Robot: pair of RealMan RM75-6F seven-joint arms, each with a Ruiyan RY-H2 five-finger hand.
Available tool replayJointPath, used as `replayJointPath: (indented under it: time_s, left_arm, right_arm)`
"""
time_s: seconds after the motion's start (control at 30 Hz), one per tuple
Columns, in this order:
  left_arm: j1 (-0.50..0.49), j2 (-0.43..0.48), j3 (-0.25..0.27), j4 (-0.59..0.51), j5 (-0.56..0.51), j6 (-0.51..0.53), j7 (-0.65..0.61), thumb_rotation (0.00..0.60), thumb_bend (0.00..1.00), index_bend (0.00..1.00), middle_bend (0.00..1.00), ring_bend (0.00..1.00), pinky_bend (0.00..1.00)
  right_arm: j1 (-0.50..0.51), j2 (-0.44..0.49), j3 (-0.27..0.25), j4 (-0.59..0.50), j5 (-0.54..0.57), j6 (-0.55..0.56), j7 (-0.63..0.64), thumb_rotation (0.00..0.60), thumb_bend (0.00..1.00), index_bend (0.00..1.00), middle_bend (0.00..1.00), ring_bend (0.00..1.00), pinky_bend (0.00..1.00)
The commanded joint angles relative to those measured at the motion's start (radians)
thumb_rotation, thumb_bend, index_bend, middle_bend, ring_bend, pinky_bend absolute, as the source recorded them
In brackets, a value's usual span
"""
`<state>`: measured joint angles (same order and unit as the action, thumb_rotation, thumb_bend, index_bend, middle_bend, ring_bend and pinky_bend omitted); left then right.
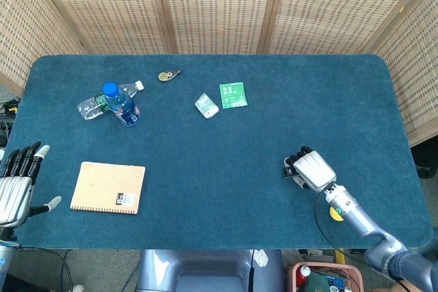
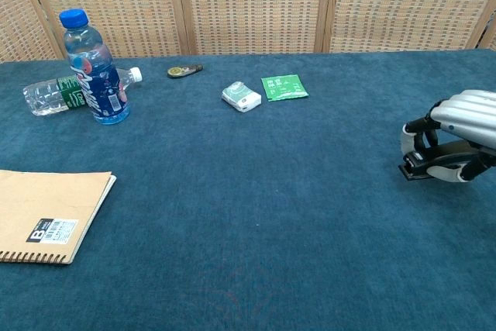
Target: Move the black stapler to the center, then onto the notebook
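With the right hand [image 2: 453,139] curled over the black stapler [image 2: 413,168] at the table's four o'clock, keep that grip level while sliding toward centre, then nine o'clock to the notebook [image 1: 108,187] (left hand [image 1: 16,182] idles, fingers spread, empty).

A bold "B" on the black-and-white label at a corner of the tan notebook [image 2: 48,215], far across the table [image 2: 256,191] from the right robot hand [image 2: 453,137] and nearer the left robot hand [image 1: 15,186]. Print on the green packet [image 2: 284,86], further from the right robot hand toward the screen, too small to read. Same for the wrappers on the standing bottle [image 2: 93,67] and the lying bottle [image 2: 66,92] beside it.
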<state>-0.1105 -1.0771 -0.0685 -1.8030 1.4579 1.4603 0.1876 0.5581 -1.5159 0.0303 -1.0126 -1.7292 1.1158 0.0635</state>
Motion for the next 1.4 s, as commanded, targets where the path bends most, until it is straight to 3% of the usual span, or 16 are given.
replayJointPath:
  time_s: [0.03, 0.13, 0.27, 0.4, 0.53, 0.57, 0.63, 0.9, 1.17, 1.23, 1.3, 1.4]
  left_arm:
    - [-0.001, 0.016, -0.002, -0.008, -0.005, -0.004, -0.026, 0.600, 0.05, 0.00, 0.00, 0.00, 0.00]
    - [0.002, 0.040, -0.003, -0.016, -0.005, -0.004, -0.070, 0.600, 0.05, 0.00, 0.00, 0.00, 0.00]
    - [0.001, 0.058, -0.002, -0.014, -0.004, -0.010, -0.103, 0.600, 0.06, 0.00, 0.00, 0.00, 0.00]
    - [-0.002, 0.085, 0.003, -0.013, 0.003, -0.024, -0.147, 0.600, 0.07, 0.00, 0.00, 0.00, 0.00]
    - [-0.007, 0.103, -0.001, -0.014, -0.004, -0.037, -0.189, 0.600, 0.07, 0.00, 0.00, 0.00, 0.00]
    - [-0.014, 0.112, -0.005, -0.013, -0.016, -0.052, -0.207, 0.600, 0.07, 0.00, 0.00, 0.00, 0.00]
    - [-0.021, 0.121, -0.009, -0.011, -0.026, -0.065, -0.223, 0.600, 0.08, 0.00, 0.00, 0.00, 0.00]
    - [-0.041, 0.141, -0.021, -0.006, -0.076, -0.115, -0.264, 0.600, 0.08, 0.00, 0.00, 0.00, 0.00]
    - [-0.053, 0.149, -0.025, -0.002, -0.102, -0.142, -0.280, 0.600, 0.08, 0.00, 0.00, 0.00, 0.00]
    - [-0.054, 0.150, -0.025, -0.004, -0.105, -0.144, -0.279, 0.600, 0.08, 0.00, 0.00, 0.00, 0.00]
    - [-0.055, 0.150, -0.024, -0.004, -0.105, -0.144, -0.277, 0.600, 0.08, 0.00, 0.00, 0.00, 0.00]
    - [-0.056, 0.149, -0.023, -0.004, -0.106, -0.145, -0.274, 0.600, 0.08, 0.00, 0.00, 0.00, 0.00]
  right_arm:
    - [0.045, 0.070, 0.039, -0.155, 0.002, 0.004, -0.089, 0.600, 0.48, 0.56, 0.59, 0.45, 0.30]
    - [0.096, 0.112, 0.085, -0.302, 0.033, -0.055, -0.194, 0.600, 0.47, 0.56, 0.59, 0.45, 0.31]
    - [0.161, 0.124, 0.134, -0.413, 0.067, -0.136, -0.279, 0.600, 0.48, 0.56, 0.59, 0.45, 0.37]
    - [0.272, 0.087, 0.229, -0.503, 0.215, -0.307, -0.368, 0.600, 0.50, 0.56, 0.59, 0.45, 0.39]
    - [0.385, 0.017, 0.304, -0.512, 0.328, -0.398, -0.528, 0.600, 0.54, 0.56, 0.59, 0.45, 0.39]
    - [0.451, -0.048, 0.338, -0.478, 0.414, -0.442, -0.607, 0.600, 0.54, 0.56, 0.59, 0.45, 0.39]
    - [0.503, -0.110, 0.354, -0.438, 0.511, -0.456, -0.692, 0.600, 0.54, 0.56, 0.59, 0.45, 0.39]
    - [0.654, -0.300, 0.329, -0.321, 0.808, -0.404, -0.918, 0.600, 0.54, 0.56, 0.59, 0.45, 0.39]
    - [0.708, -0.381, 0.259, -0.260, 0.938, -0.362, -0.982, 0.600, 0.53, 0.56, 0.59, 0.45, 0.39]
    - [0.713, -0.382, 0.244, -0.256, 0.968, -0.368, -0.987, 0.600, 0.43, 0.47, 0.49, 0.40, 0.38]
    - [0.717, -0.373, 0.234, -0.265, 1.025, -0.376, -0.998, 0.600, 0.17, 0.27, 0.26, 0.22, 0.33]
    - [0.723, -0.352, 0.227, -0.302, 1.073, -0.362, -0.998, 0.600, 0.02, 0.13, 0.08, 0.06, 0.25]
